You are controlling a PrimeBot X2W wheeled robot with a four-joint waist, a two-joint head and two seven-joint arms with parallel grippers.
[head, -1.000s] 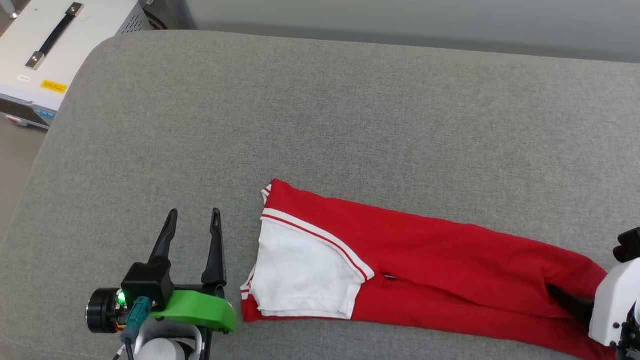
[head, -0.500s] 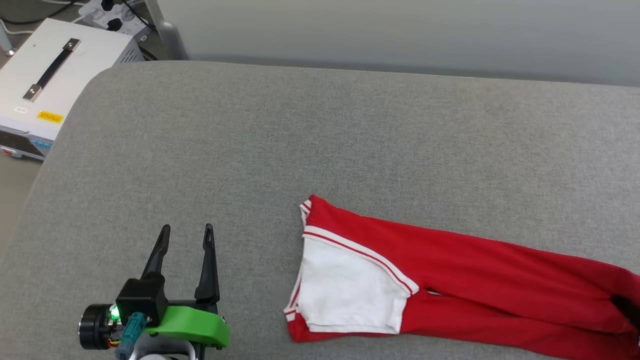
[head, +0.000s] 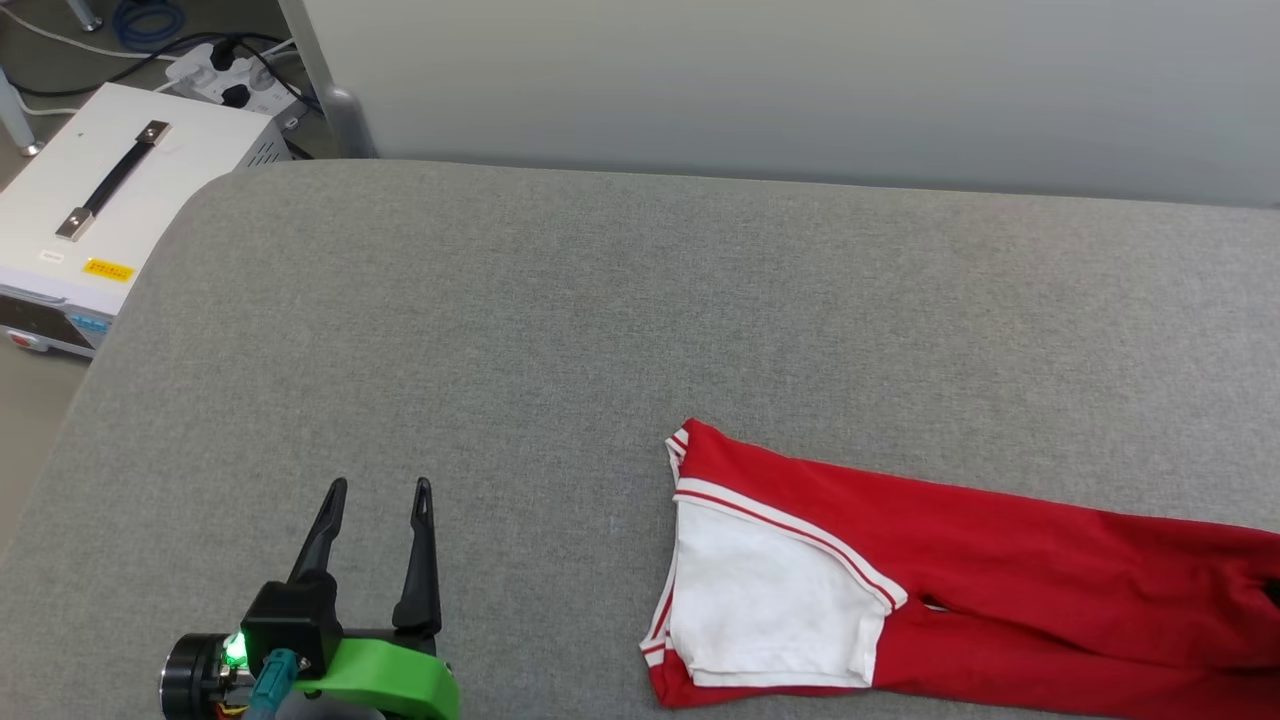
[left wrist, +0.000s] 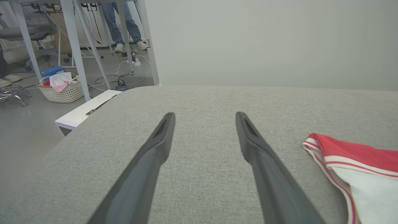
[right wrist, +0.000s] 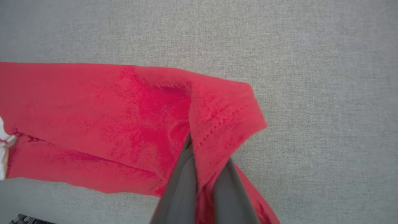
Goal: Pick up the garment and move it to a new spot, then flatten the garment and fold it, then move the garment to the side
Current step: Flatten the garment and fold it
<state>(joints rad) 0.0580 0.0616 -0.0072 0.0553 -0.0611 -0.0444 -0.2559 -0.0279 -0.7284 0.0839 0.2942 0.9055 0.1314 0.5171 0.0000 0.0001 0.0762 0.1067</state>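
The garment (head: 1000, 560) lies folded into a long red band with a white sleeve on top, at the lower right of the grey padded surface (head: 600, 300). Its right end runs out of the head view. In the right wrist view my right gripper (right wrist: 208, 149) is shut on a lifted red hem corner of the garment (right wrist: 93, 109), with fabric pinched between the two fingers. My left gripper (head: 380, 485) hovers open and empty over the surface, well left of the sleeve. The left wrist view shows my left gripper (left wrist: 203, 115) with the garment's striped sleeve edge (left wrist: 351, 152) to its right.
A white equipment box (head: 110, 200) with a black handle stands off the surface's far left corner, with cables and a power strip (head: 220, 70) behind it. A pale wall runs along the far edge. Beyond, a laundry basket (left wrist: 63, 90) and a person's legs (left wrist: 124, 25).
My right gripper has shut on the garment's hem and drawn the garment to the right across the surface. The head camera has tilted up. The left gripper stays open.
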